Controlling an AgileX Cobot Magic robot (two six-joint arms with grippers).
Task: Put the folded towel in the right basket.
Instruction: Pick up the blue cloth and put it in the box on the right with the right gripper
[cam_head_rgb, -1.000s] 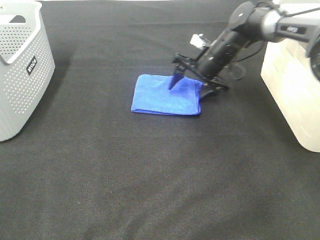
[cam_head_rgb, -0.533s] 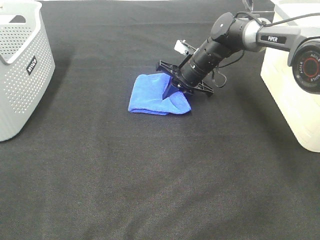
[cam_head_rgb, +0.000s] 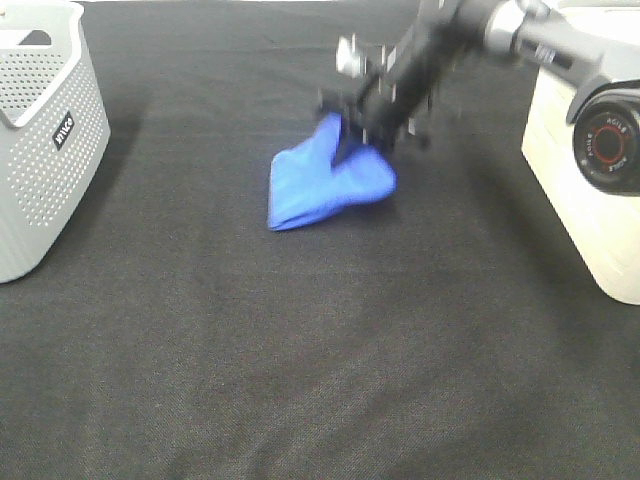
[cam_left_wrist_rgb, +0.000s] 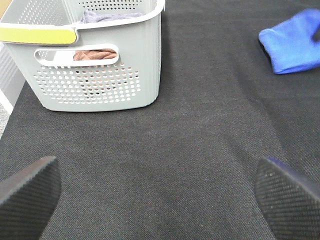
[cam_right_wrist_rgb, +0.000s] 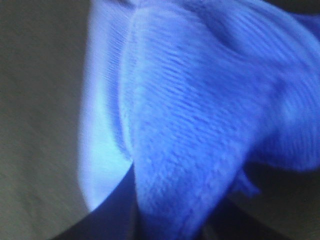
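Observation:
The blue folded towel hangs from my right gripper, which is shut on its far upper edge and has that end raised while the lower corner still touches the black cloth. The towel fills the right wrist view and shows at the edge of the left wrist view. The right basket, cream-white, stands at the right edge of the table. My left gripper is open and empty, with both fingertips low over the cloth near the left basket.
A grey perforated basket stands at the far left; the left wrist view shows brown and grey cloth inside it. The black tablecloth covers the whole table.
My right gripper closed on the towel's edge and lifted it up and back. The towel went from lying flat to bunched and hanging, shifted slightly toward the far side.

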